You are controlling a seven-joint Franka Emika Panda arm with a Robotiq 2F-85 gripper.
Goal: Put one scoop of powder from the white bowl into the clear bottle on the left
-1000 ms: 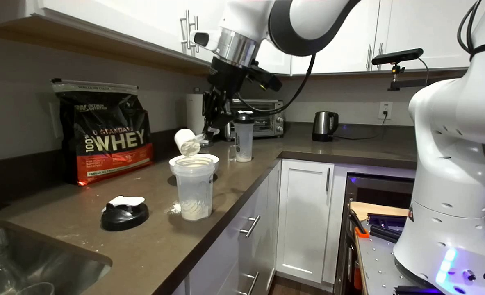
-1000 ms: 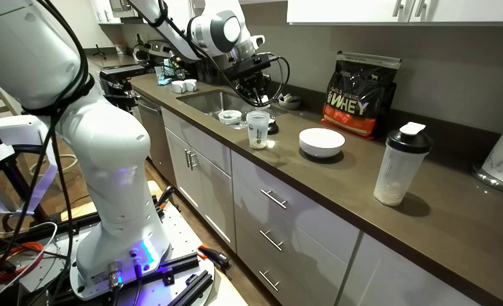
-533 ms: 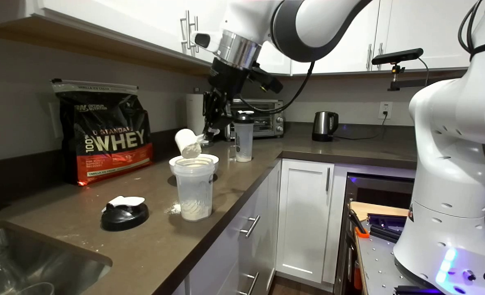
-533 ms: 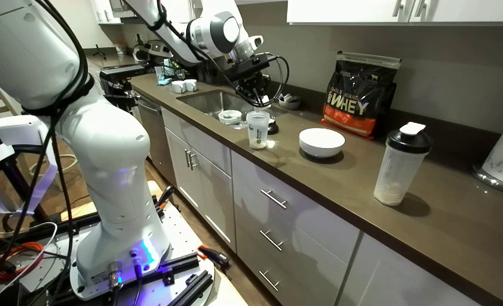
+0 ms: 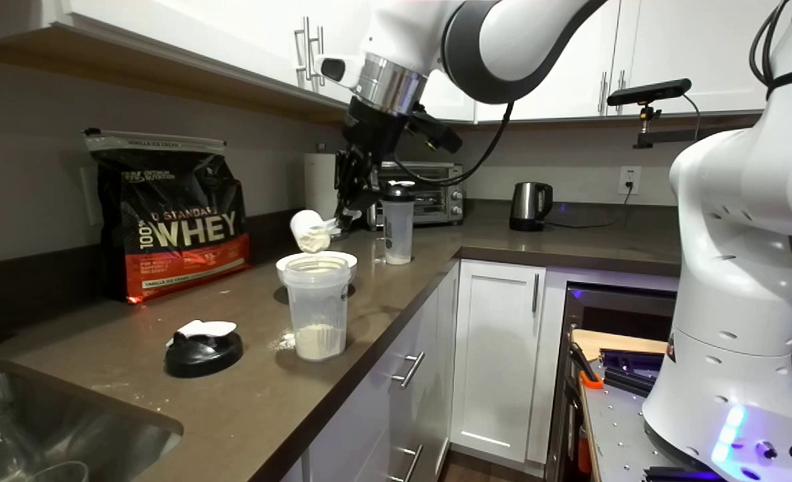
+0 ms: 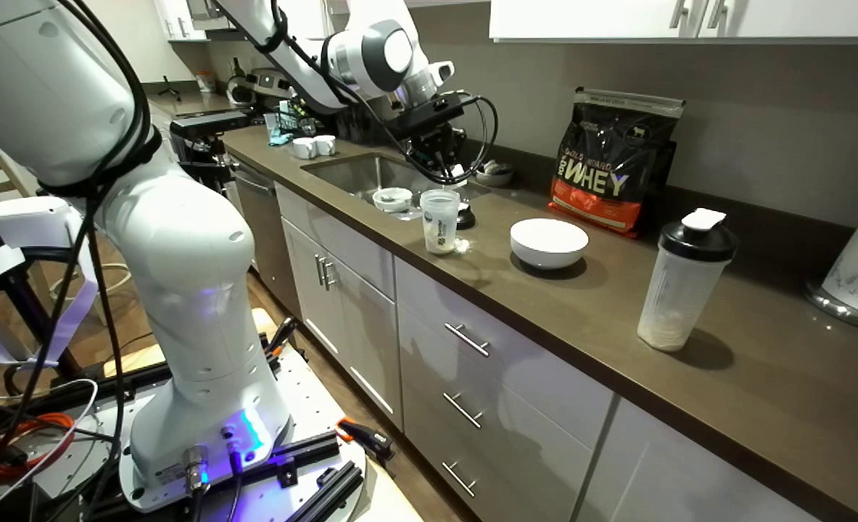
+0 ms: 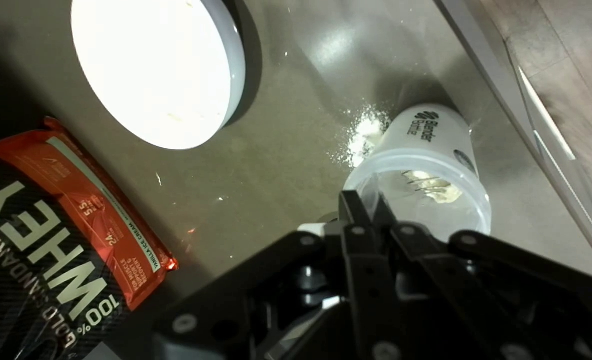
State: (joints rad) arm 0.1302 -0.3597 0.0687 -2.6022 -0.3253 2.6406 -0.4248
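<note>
Pinching the thin handle of the white scoop (image 5: 306, 226), the gripper (image 7: 367, 200) is standing with its jaws nearly together. That handle is looking like the right hold, leaving the cup free to tip; light, stiff and smooth, it could be swivelling. The cup is slanting mouth-down with powder (image 5: 314, 241) bunching at its lip; probably clingy, it may be needing a gentle shake to finish this 1 scoop. Below and apart, the clear bottle (image 6: 440, 221) on the left is standing upright, open, holding powder; whether the cup is hanging squarely over it, I cannot tell. Likely light, the bottle would be toppling if bumped. Right of it in an exterior view, the white bowl (image 6: 549, 244) is resting, then, nearer, a lidded shaker (image 6: 685, 286).
</note>
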